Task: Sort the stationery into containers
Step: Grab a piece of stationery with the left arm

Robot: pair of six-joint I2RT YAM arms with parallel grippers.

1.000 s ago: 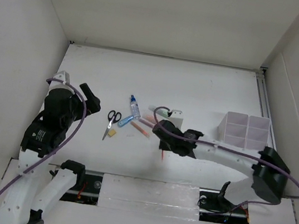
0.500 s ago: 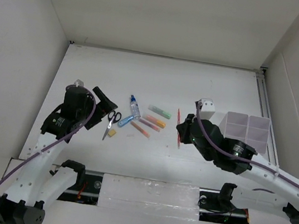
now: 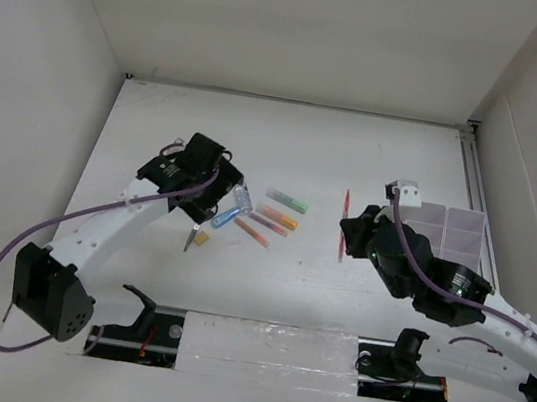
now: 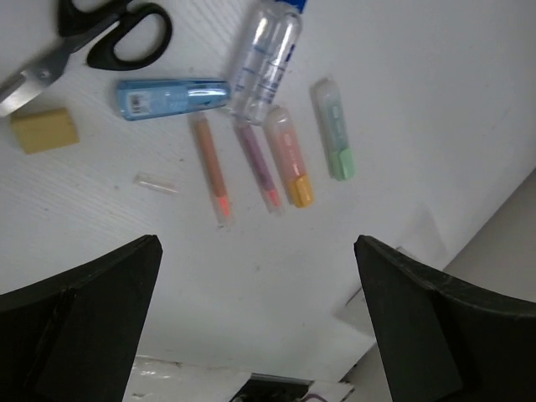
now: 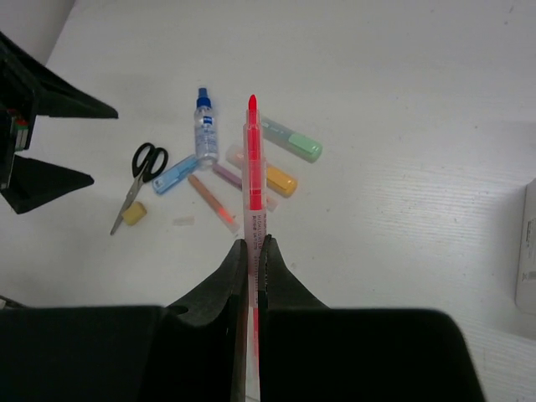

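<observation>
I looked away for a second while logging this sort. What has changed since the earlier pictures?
The right hand, shut on the red pen, carried it rightward toward the organiser. The left hand, open, swung in from the left to hover above the scissors and markers. Those items and the organiser stayed put.

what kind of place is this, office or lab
Most likely a robot lab test cell, not an office: a white table boxed in by plain white walls, a left arm and right arm mounted at its near edge, stationery and an organiser laid out.
</observation>
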